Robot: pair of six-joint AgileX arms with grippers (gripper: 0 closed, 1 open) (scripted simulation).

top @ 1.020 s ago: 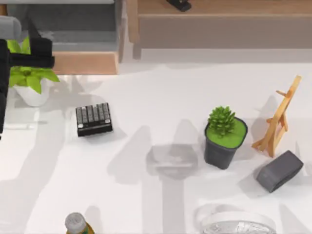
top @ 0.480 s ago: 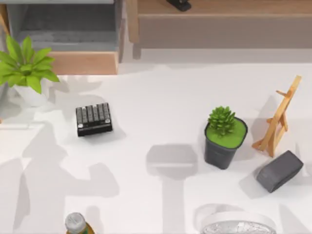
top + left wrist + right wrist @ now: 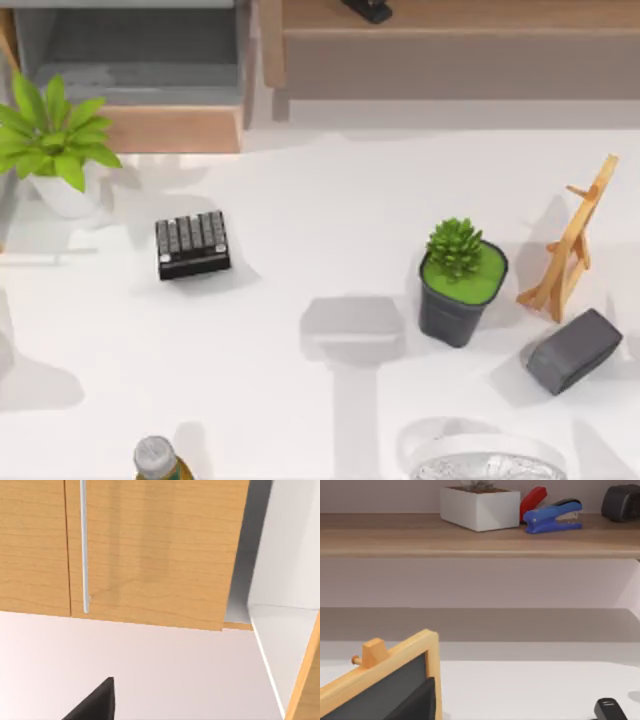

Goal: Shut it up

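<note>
Cabinet (image 3: 140,75) is standing open at the table's far left corner.

Its grey floor is showing behind the tan base strip (image 3: 170,128), and a closed door's slim metal handle (image 3: 84,545) is appearing in the left wrist view. A leafy plant in a white pot (image 3: 55,140) is sitting just in front, a black keypad (image 3: 193,243) nearer. The white table (image 3: 320,200) is also carrying a succulent (image 3: 460,282), a wooden easel (image 3: 572,240) and a grey block (image 3: 575,350). A blue stapler (image 3: 552,516) is resting on the brown shelf (image 3: 470,540). No writing is readable anywhere. I cannot tell how either gripper's jaws are standing.

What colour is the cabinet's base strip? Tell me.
Light tan wood base strip, clearest in the top view.
</note>
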